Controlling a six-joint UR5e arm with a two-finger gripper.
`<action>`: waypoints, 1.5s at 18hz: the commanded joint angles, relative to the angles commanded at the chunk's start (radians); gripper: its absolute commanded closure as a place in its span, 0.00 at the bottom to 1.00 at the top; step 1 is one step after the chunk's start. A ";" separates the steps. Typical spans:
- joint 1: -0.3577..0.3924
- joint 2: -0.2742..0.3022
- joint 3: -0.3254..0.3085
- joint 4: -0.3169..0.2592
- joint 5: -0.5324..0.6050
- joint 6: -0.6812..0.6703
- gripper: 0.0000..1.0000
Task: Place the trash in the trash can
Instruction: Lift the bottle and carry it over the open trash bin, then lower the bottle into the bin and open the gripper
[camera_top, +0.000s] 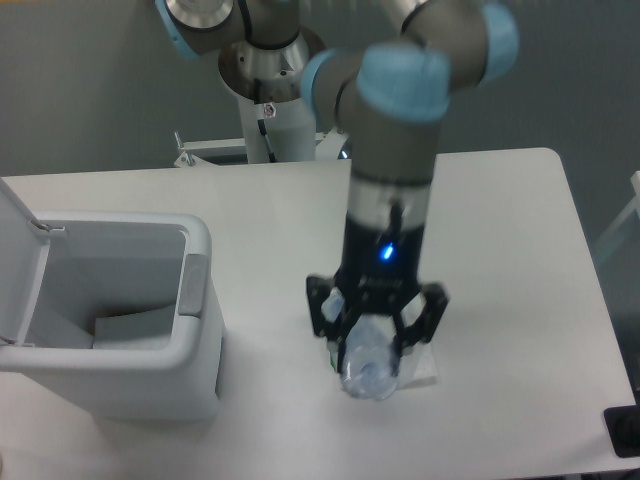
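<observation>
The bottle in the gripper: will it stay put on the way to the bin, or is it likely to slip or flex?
The bottle looks clear and thin-walled, so it probably weighs little but may squash or flex between the fingers. The gripper holds it near one end, the rest hanging free, so it could swing. Smooth plastic may slip; move gently toward the open trash can.
</observation>
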 joint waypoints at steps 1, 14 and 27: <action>-0.003 0.023 0.000 0.026 0.000 -0.021 0.41; -0.228 0.101 -0.023 0.063 0.000 -0.177 0.41; -0.327 0.097 -0.179 0.066 0.002 -0.163 0.38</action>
